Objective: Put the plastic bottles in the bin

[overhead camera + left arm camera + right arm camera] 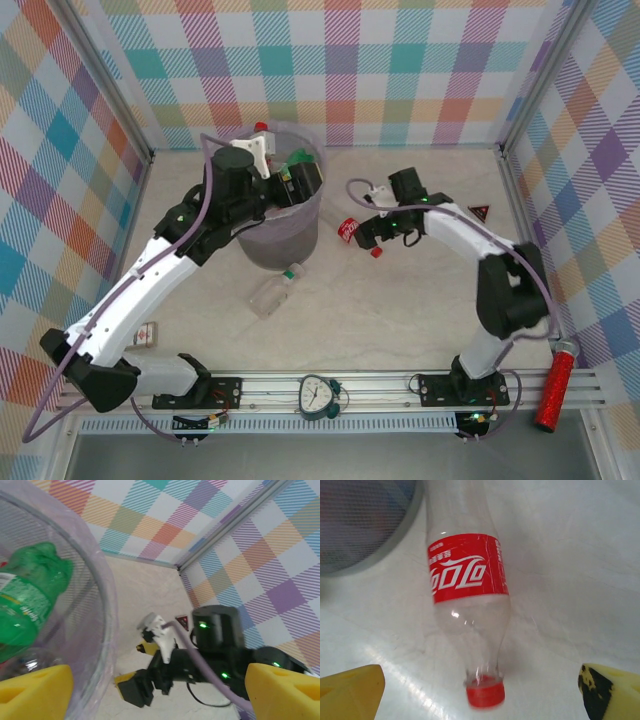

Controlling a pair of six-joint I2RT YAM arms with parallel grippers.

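The bin (262, 245) is a round bucket lined with a lilac bag, standing at the back left of the table. My left gripper (303, 181) hangs open over its rim, and its yellow fingers (33, 691) are wide apart with nothing between them. A green plastic bottle (29, 605) lies inside the bin wall (95, 630). Just right of the bin, a red-labelled clear bottle (466, 580) lies on the table with its red cap (485, 695) pointing at my right gripper (481, 692). That gripper is open, its fingers either side of the cap and clear of it. Another clear bottle (272, 293) lies in front of the bin.
A red cap (261, 127) pokes up at the back inside the bin. A red glittery cylinder (553, 385) lies at the front right by the rail. A small clock (318, 395) sits on the front rail, a card (147, 335) at the front left, and a red triangle sign (480, 212) beside the right arm.
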